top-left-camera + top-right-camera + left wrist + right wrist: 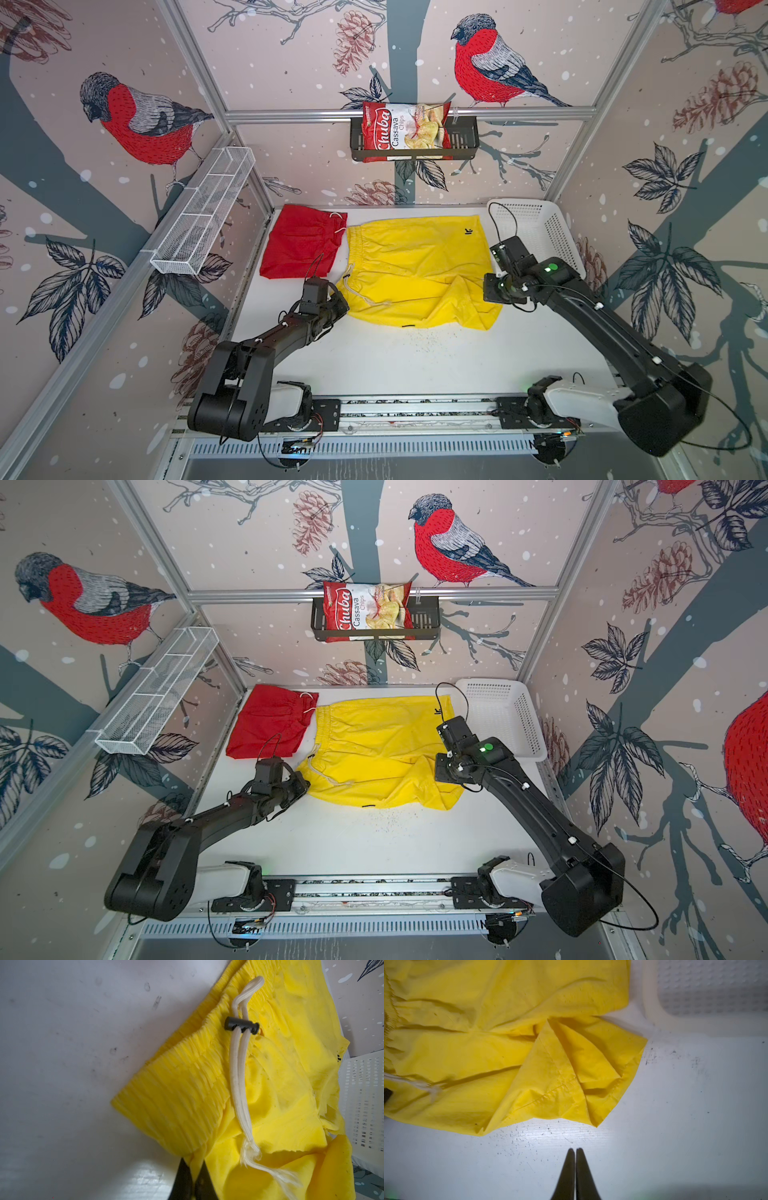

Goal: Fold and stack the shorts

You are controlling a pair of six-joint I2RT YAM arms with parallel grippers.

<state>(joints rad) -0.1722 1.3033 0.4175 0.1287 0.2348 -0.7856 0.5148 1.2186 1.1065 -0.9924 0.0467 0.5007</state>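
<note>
Closest to the lens in both top views, the left arm [266, 340] and the right arm [615, 328] are reaching in from the 6 o'clock edge of the table [374, 365] toward the yellow shorts [415, 257], which are lying spread across the middle of the table toward 12 o'clock, waistband [354, 253] facing 9 o'clock and the small black mark [466, 231] near their 1 o'clock corner. Down at their 5 o'clock side one leg [469, 303] is lying folded over itself in a rumpled flap. The left tool [193, 1162] is clamping its jaws on the 8 o'clock corner of the waistband — yellow fabric is showing pinched between them in the left wrist view, where the cream drawstring [239, 1084] and its black toggle [242, 1026] are trailing over the cloth. The right tool [575, 1150] is pointing at bare table at the shorts' 4 o'clock side, its jaws pressing all but together and holding nothing — the rumpled leg is lying just ahead of it, apart from it. The red shorts [299, 245] are lying folded at the table's 10 o'clock corner, just beside the yellow waistband, and the white basket [557, 241] is sitting at 2 o'clock.
</note>
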